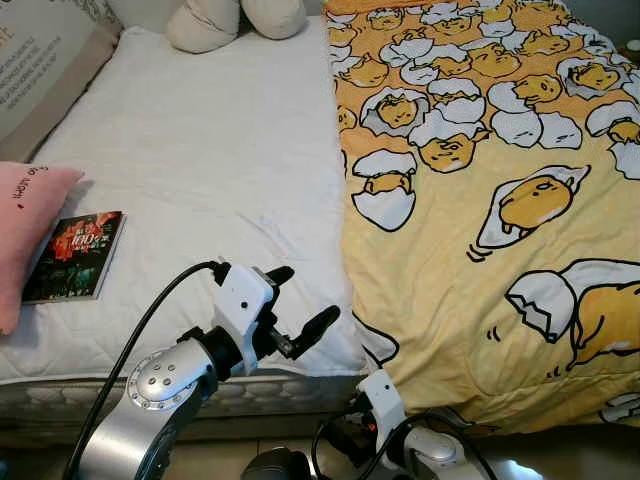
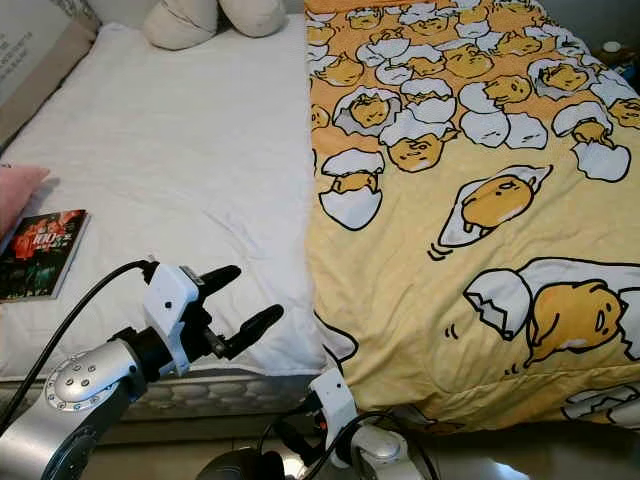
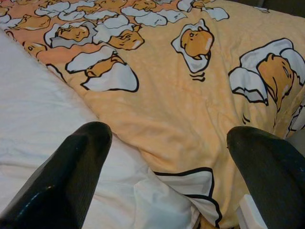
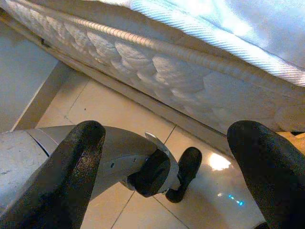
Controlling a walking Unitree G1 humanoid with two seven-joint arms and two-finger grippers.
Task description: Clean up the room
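Left gripper (image 1: 300, 303) hovers over foot edge of bed, above white sheet (image 1: 200, 170), fingers spread apart, empty. Yellow egg-print blanket (image 1: 480, 200) covers bed's right half, its edge just beside gripper. Book (image 1: 75, 256) lies flat on sheet near left edge, beside pink pillow (image 1: 25, 230). Right gripper (image 4: 167, 157) hangs low by mattress side (image 4: 157, 71) over tiled floor (image 4: 119, 114), jaws wide apart.

We read "100" on the book (image 1: 75, 255) cover; the pink pillow (image 1: 25, 225) lettering stays illegible.
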